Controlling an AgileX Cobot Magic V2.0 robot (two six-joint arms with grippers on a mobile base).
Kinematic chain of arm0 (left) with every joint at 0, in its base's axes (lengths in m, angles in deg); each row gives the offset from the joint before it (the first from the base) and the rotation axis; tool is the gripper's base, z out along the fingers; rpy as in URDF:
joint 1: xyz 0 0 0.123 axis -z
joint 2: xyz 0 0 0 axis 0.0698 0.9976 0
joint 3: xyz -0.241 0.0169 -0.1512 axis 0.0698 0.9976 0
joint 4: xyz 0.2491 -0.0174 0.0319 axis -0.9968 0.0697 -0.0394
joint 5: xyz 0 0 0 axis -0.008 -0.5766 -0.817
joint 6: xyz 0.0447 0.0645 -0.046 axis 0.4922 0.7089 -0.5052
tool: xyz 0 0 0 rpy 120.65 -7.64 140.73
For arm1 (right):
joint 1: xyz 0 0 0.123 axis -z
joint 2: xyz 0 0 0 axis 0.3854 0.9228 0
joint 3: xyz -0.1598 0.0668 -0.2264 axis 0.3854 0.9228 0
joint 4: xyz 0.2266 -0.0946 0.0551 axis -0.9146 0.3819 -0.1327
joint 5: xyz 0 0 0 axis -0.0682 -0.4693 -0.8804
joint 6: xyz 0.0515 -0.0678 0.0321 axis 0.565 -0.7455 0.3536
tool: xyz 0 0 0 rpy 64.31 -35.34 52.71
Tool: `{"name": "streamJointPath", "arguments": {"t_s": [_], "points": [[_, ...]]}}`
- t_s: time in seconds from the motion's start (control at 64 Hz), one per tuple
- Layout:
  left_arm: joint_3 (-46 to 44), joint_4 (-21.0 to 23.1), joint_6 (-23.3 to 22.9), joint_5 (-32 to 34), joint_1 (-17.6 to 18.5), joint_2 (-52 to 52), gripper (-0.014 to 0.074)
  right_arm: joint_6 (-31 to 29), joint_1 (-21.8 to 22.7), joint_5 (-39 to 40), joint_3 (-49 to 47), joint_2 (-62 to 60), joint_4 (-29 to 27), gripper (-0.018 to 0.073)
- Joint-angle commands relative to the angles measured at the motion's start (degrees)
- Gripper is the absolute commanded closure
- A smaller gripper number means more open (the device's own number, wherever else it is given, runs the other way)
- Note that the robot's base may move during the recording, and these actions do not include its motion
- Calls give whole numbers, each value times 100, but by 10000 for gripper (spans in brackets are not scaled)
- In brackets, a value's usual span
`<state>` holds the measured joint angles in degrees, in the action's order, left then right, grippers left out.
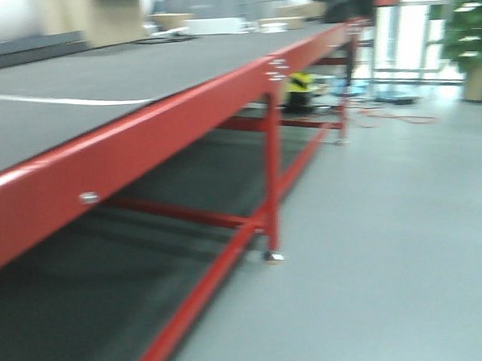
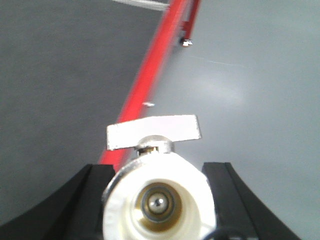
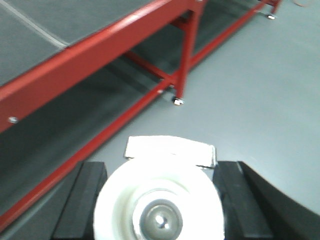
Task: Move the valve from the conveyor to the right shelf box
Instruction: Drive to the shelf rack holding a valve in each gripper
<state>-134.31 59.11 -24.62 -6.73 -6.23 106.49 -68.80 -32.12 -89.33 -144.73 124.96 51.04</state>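
Note:
The conveyor (image 1: 99,87) runs along the left, a wide dark grey belt on a red frame (image 1: 181,119). It also shows in the left wrist view (image 2: 60,90) and the right wrist view (image 3: 60,25). My left gripper (image 2: 159,200) is shut on a white valve (image 2: 159,200) with a flat silvery handle (image 2: 153,132), held above the belt's edge. My right gripper (image 3: 159,205) is shut on a second white valve (image 3: 159,200), held above the grey floor beside the conveyor. The shelf box is out of view. Neither gripper shows in the front view.
Red conveyor legs (image 1: 271,171) and low cross rails (image 1: 186,212) stand on the grey floor (image 1: 390,245). A potted plant (image 1: 472,39) stands at the far right. Boxes and clutter (image 1: 176,22) lie at the belt's far end. A yellow-black object (image 1: 299,87) sits under the conveyor.

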Motion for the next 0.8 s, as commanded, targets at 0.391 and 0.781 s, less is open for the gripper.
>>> {"name": "streamJointPath", "arguments": {"t_s": [0.391, 0.781], "points": [[-19, 66, -16, 185, 22, -54, 707, -18, -7, 387, -94, -86, 21, 711], [-19, 66, -16, 185, 22, -54, 707, -18, -7, 387, -94, -86, 21, 711]]}}
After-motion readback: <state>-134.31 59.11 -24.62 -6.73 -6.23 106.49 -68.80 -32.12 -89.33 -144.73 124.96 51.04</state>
